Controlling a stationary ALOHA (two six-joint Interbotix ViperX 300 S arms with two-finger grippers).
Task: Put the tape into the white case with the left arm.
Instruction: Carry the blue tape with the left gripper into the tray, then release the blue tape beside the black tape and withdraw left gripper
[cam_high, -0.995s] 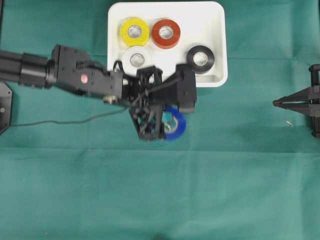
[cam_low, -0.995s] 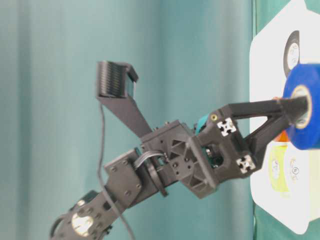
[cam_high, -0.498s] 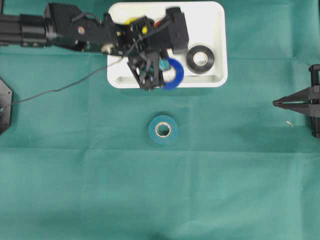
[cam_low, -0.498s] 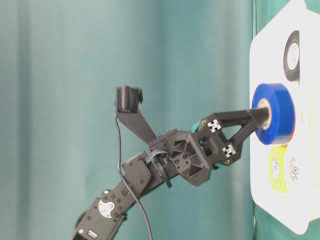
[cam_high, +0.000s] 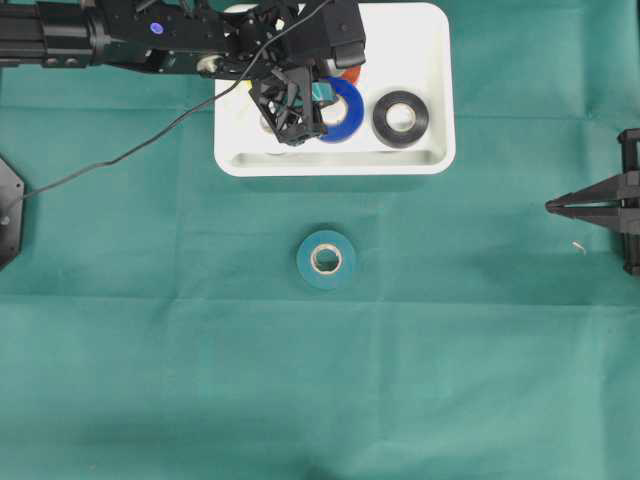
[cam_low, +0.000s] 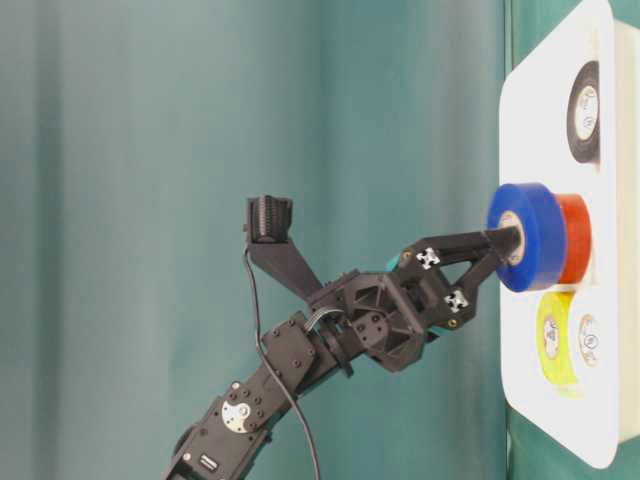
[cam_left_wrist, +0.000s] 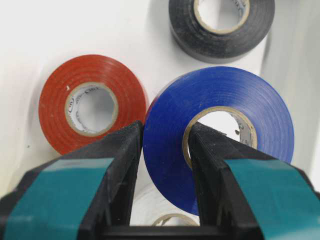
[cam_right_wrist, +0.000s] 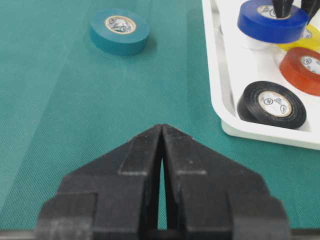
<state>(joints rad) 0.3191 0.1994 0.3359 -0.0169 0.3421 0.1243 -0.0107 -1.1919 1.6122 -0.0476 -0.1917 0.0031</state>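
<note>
My left gripper (cam_left_wrist: 165, 132) is shut on the wall of a blue tape (cam_left_wrist: 220, 125) roll, one finger inside its core and one outside. It holds the roll flat inside the white case (cam_high: 430, 160), just above a white roll (cam_left_wrist: 165, 210) and beside a red roll (cam_left_wrist: 90, 102). From table level the blue tape (cam_low: 530, 237) stands off the case floor (cam_low: 530, 130). The left gripper (cam_high: 318, 100) reaches in from the left. My right gripper (cam_high: 552, 207) rests shut and empty at the right edge.
A black roll (cam_high: 400, 117) lies in the case's right part and a yellow roll (cam_low: 555, 340) in its far left corner. A teal roll (cam_high: 326, 260) lies flat on the green cloth below the case. A black cable (cam_high: 120, 155) trails from the left arm.
The left arm has carried the blue tape from above the cloth up and into the case, uncovering the teal roll. The right arm has not moved.
</note>
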